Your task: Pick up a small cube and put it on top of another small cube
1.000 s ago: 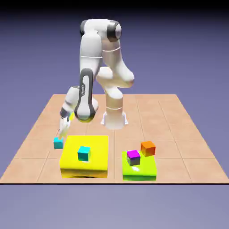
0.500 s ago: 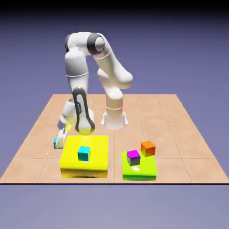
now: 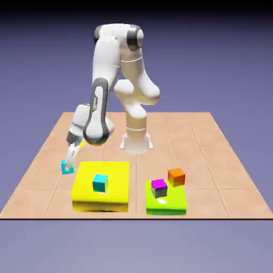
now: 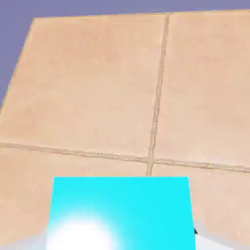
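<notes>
While the magenta-topped cube point(image 3: 159, 188) sits unchanged, the white two-finger gripper point(image 3: 70, 162), now closed around the small cyan cube point(image 3: 67, 167), has risen slightly, left of the glossy yellow slab point(image 3: 102, 200) in the exterior view.

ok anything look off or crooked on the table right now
Nothing looks spilled or damaged. The orange cube sits slightly turned compared with the magenta-topped cube, which rests on the green slab; that seems harmless.
</notes>
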You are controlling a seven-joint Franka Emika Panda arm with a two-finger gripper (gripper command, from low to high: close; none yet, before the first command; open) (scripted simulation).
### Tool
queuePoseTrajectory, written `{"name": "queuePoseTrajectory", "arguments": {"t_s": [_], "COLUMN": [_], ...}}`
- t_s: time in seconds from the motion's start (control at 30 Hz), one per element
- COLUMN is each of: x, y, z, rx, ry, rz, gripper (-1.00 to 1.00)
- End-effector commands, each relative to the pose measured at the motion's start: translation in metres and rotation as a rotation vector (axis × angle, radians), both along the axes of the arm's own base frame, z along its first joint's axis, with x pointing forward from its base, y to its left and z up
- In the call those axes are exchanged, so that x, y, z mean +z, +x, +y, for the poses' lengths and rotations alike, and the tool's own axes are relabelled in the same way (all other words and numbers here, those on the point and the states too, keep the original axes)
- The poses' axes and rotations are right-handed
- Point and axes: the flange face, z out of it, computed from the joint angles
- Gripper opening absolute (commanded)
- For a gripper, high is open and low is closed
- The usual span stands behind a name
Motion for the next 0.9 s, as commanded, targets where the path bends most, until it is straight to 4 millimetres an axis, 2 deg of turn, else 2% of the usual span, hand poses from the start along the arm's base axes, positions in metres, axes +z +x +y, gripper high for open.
{"name": "queuePoseTrajectory", "arguments": {"t_s": [0.0, 0.1, 0.17, 0.3, 0.43, 0.47, 0.53, 0.8, 0.83, 0.87], "x": [0.013, 0.055, 0.064, 0.075, 0.071, 0.067, 0.059, -0.007, -0.007, -0.007], "y": [0.022, 0.075, 0.08, 0.07, 0.035, 0.025, 0.017, 0.037, 0.037, 0.037], "z": [0.02, 0.091, 0.135, 0.222, 0.295, 0.304, 0.299, 0.305, 0.305, 0.305], "rx": [0.105, 0.42, 0.618, 1.008, 1.386, 1.449, 1.453, 1.453, 1.453, 1.453], "ry": [0.0, -0.011, -0.053, -0.156, -0.283, -0.307, -0.312, -0.312, -0.312, -0.312], "rz": [-0.025, -0.084, -0.061, -0.003, 0.079, 0.1, 0.117, 0.117, 0.117, 0.117], "gripper": [-1.0, -1.0, -1.0, -1.0, -1.0, -1.0, -1.0, -1.0, 1.0, 1.0]}}
